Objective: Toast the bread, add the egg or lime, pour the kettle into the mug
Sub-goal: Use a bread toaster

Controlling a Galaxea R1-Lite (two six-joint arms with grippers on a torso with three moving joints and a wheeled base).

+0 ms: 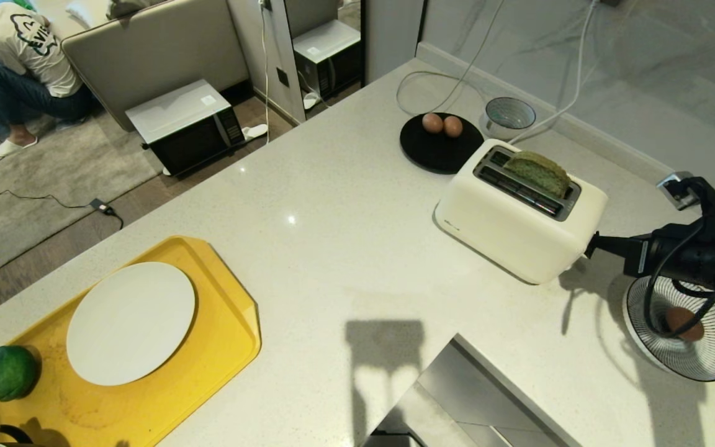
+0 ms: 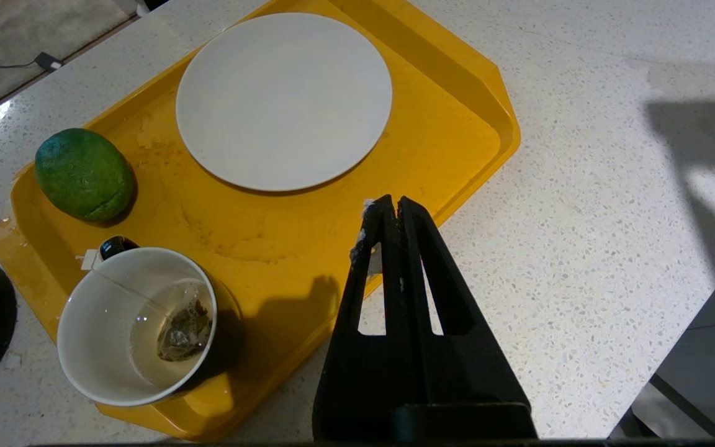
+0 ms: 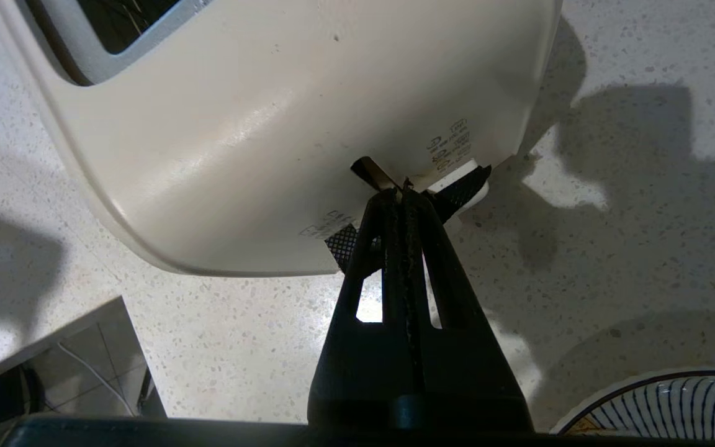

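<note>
From the head camera, the bread (image 1: 539, 172) stands on edge in the far slot of the glossy cream toaster (image 1: 512, 225), its long axis along the slot, rough green crust poking out. The right gripper (image 1: 592, 244) meets the toaster's end. Left wrist camera: the left gripper (image 2: 393, 207), fingers pressed together and empty (parked), hangs over a yellow tray's (image 2: 457, 105) edge. Right wrist camera: closed fingertips (image 3: 404, 194) sit at the toaster's lever (image 3: 457, 189).

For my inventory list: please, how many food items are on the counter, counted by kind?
Eggs: 3, two on the black plate (first, second), one on the striped plate (third)
Lime: 1
Bread: 1
Total: 5
</note>
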